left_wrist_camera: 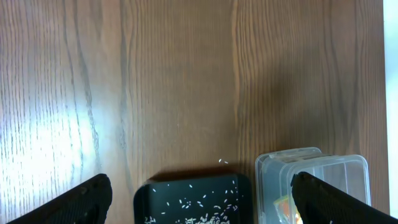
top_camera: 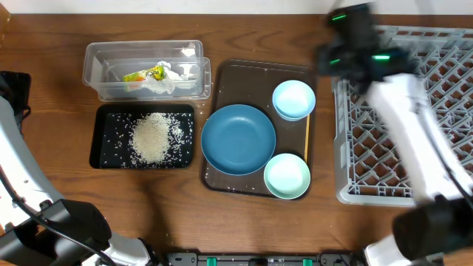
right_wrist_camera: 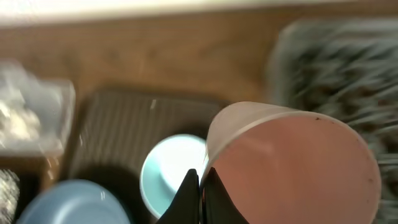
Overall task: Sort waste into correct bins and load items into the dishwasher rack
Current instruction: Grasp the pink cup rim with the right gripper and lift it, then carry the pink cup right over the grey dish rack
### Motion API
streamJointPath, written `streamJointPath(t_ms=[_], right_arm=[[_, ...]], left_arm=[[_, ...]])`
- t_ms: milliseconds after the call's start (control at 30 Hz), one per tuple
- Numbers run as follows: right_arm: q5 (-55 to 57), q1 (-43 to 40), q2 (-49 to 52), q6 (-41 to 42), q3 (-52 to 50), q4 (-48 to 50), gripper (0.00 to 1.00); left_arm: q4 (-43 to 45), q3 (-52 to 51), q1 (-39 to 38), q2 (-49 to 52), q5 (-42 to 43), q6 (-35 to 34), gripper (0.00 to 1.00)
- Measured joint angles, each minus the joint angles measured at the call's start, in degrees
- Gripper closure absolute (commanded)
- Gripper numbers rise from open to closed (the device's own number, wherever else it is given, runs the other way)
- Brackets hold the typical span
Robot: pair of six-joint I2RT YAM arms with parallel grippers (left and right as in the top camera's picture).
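– Toward the upper right of the overhead frame, what does the right claw (right_wrist_camera: 200,186) hold?
– The pink cup (right_wrist_camera: 292,168): pinched tight on its rim (one finger inside, it seems), close to the dishwasher rack (top_camera: 443,111).
– And to finish well?
– I'd bring it over the lattice, tip it mouth-down between pegs, lower, then release. Left claw (left_wrist_camera: 202,199) gapes wide, empty, above the surface (left_wrist_camera: 186,81).

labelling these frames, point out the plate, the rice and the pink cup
plate (top_camera: 238,139), overhead view, centre of its well
rice (top_camera: 153,137), overhead view, middle of the heap
pink cup (right_wrist_camera: 292,174), right wrist view, its inside wall
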Motion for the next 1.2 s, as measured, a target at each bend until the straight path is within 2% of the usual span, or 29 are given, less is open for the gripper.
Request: streamJointPath(t_ms=[167,367,867,1200], right_arm=[[-13.0,-14.1,-3.0,-3.3,0.7,0.1,0.99],[-33.0,-28.1,2.4,-5.8,0.6,0.4,0.99],[-67.4,-44.5,21.0,-6.7,0.4,10.9,0.99],[-74.0,-49.6,26.7,-6.7,0.4,11.2,0.99]], left_arm=[[0.0,0.0,0.0,0.0,0.0,0.0,0.06],[0.0,0.0,0.0,0.0,0.0,0.0,0.06],[0.0,0.0,0.0,0.0,0.0,0.0,0.06],[0.0,0.0,0.0,0.0,0.0,0.0,0.06]])
